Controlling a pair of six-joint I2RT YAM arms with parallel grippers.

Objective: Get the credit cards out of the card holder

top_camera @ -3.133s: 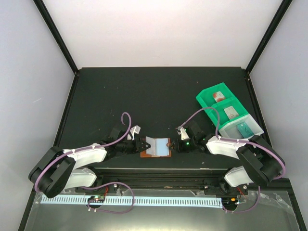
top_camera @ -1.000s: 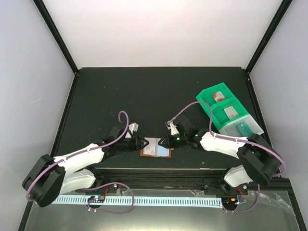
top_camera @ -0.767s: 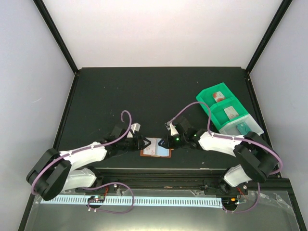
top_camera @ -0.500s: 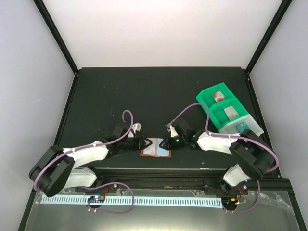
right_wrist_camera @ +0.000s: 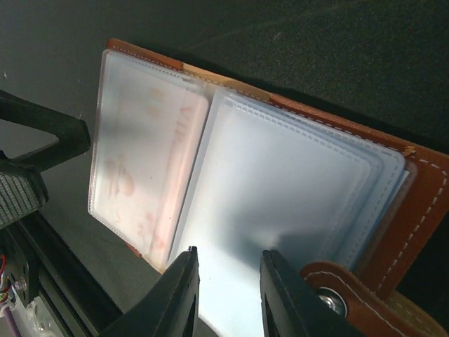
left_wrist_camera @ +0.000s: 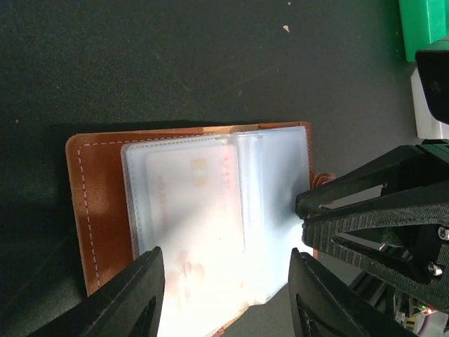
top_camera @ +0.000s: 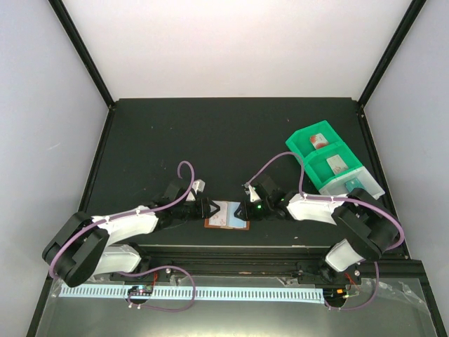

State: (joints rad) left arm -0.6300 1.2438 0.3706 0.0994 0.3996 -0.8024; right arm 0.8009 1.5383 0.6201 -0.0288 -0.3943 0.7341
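Note:
The card holder [top_camera: 226, 215] lies open near the table's front edge, brown leather [left_wrist_camera: 98, 210] with shiny pale pockets. A white credit card with red marks [left_wrist_camera: 193, 210] sits inside the left clear pocket, also in the right wrist view [right_wrist_camera: 144, 168]. My left gripper [top_camera: 208, 209] is open at the holder's left edge, straddling the pockets [left_wrist_camera: 228, 302]. My right gripper [top_camera: 243, 209] is open at the right edge, its fingers a little apart over the right pocket sleeves [right_wrist_camera: 228, 295], beside the snap tab [right_wrist_camera: 330, 298]. No greyish-white card shows in the holder.
A green compartmented tray [top_camera: 298, 149] stands at the right with small flat items in its compartments; a corner of it shows in the left wrist view [left_wrist_camera: 424, 28]. The table's front rail runs just below the holder.
Since 3 s ago, my right gripper has moved left onto the holder's right edge and my left gripper has hardly moved at its left edge. Over the last second hardly anything moved.

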